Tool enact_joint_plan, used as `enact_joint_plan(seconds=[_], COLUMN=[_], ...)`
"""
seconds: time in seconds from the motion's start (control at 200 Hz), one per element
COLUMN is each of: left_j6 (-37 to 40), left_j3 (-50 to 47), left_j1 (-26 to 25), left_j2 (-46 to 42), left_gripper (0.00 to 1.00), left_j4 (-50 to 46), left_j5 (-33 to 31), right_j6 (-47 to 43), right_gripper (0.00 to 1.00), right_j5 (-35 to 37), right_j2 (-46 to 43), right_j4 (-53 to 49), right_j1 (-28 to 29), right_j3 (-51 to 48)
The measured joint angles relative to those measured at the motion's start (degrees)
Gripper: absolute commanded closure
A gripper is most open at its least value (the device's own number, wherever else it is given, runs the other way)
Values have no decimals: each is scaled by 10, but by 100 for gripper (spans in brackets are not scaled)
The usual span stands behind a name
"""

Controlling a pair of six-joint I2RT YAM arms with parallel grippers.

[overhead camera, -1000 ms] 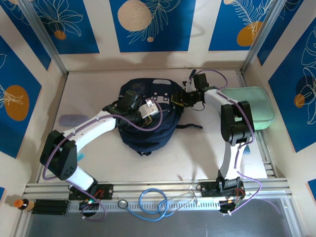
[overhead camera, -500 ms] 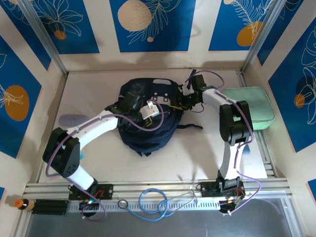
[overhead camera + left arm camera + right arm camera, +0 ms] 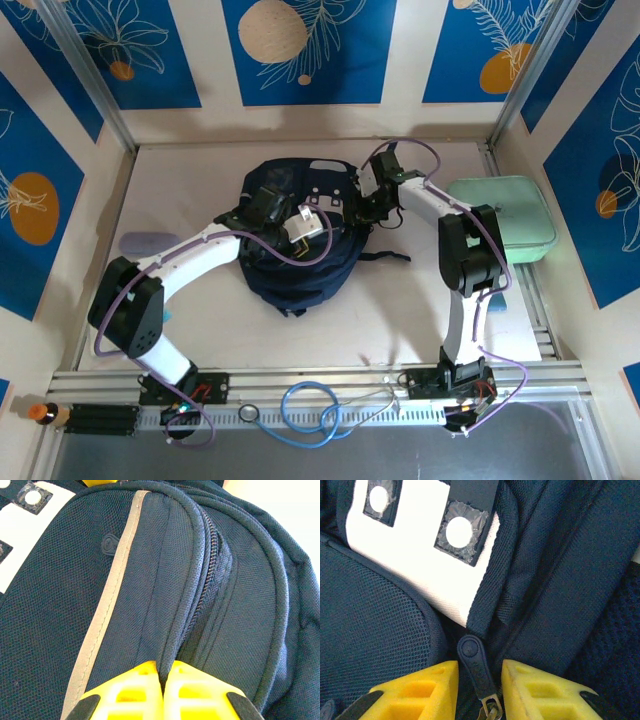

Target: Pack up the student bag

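The large dark navy fabric student bag [image 3: 298,272] lies mid-worktop between my arms. My left fingers [image 3: 150,682] are pressed together on a fold of its cloth beside the zip. My right fingers [image 3: 449,676] stand partly apart either side of the dark teardrop zip pull [image 3: 471,652], not gripping it. I judge this the zip step: next, nip that pull squarely and draw it along the track. The pale worktop [image 3: 400,310] carries a mint-green rounded case [image 3: 515,225]. Blue leaf-patterned wall panels [image 3: 300,50] stand around.
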Motion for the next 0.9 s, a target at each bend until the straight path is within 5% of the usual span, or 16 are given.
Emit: enact_joint_plan(seconds=[0.19,0.52,0.9], left_j6=[4,6,5], left_j3=[0,0,0], left_j1=[0,0,0], left_j2=[0,0,0], left_gripper=[93,93,93], left_j4=[0,0,1], left_j5=[0,-3,-3], right_j6=[-10,10,86], right_gripper=[65,80,91], right_j5=[45,121,19], right_j2=[0,8,-13], right_j4=[-19,-40,28], right_j1=[16,33,-5], right_j3=[14,32,-21])
